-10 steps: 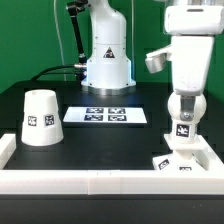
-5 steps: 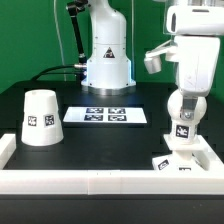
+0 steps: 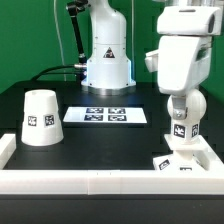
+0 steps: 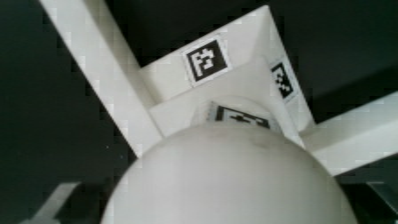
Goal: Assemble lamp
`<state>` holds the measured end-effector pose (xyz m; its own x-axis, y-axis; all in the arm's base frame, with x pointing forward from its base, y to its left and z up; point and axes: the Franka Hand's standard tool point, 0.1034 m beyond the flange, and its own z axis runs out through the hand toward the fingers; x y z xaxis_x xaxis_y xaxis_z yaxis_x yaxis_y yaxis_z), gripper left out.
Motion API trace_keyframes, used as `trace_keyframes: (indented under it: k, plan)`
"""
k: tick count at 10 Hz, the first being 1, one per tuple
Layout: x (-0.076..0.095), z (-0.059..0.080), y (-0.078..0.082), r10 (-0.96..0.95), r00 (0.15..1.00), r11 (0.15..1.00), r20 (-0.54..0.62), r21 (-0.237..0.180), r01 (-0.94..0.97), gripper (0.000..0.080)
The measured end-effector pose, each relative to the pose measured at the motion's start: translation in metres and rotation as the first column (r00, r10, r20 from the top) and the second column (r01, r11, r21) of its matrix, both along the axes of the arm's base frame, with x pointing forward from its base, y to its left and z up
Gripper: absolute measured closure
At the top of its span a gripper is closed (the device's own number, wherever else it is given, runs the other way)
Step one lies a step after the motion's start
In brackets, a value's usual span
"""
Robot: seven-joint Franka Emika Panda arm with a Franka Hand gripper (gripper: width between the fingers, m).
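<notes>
While the gripper (image 3: pixel 183 108) clamps the bulb (image 4: pixel 222 178) upright right over the base (image 4: pixel 169 75), all 3 parts wear square black-and-white tags; the shade (image 3: pixel 40 117) stands well apart from that base.

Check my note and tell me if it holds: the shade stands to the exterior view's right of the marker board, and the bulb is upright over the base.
One thing is wrong. The shade stands to the exterior view's left of the marker board, as the exterior view shows. The rest holds: the bulb is upright over the base.
</notes>
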<state>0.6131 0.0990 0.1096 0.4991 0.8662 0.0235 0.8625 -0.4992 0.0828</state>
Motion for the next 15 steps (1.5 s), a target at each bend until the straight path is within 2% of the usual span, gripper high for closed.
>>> trace_keyframes:
  k: [1, 2, 4, 8, 10, 13, 14, 15]
  plan:
    - [0.0, 0.0, -0.0002, -0.068, 0.998, 0.998, 0.001, 0.006, 0.068, 0.0222]
    - [-0.0001, 0.0, 0.0009, -0.215, 0.977, 0.976, 0.001, 0.022, 0.215, 0.0222]
    - [0.0002, 0.0003, 0.0009, -0.332, 0.943, 0.943, 0.0, 0.034, 0.332, 0.0222]
    - [0.0007, 0.0006, 0.0, -0.555, 0.832, 0.831, -0.005, 0.054, 0.554, 0.0222]
    - [0.0012, 0.001, -0.0008, -0.679, 0.734, 0.732, -0.01, 0.067, 0.678, 0.0222]
    - [0.0009, 0.0012, -0.0029, -0.894, 0.446, 0.442, -0.036, 0.087, 0.893, 0.0222]
    - [-0.0009, 0.0004, -0.0027, -0.943, 0.327, 0.322, -0.056, 0.083, 0.943, 0.022]
    - [-0.003, -0.0006, -0.0021, -0.967, 0.245, 0.24, -0.067, 0.076, 0.968, 0.022]
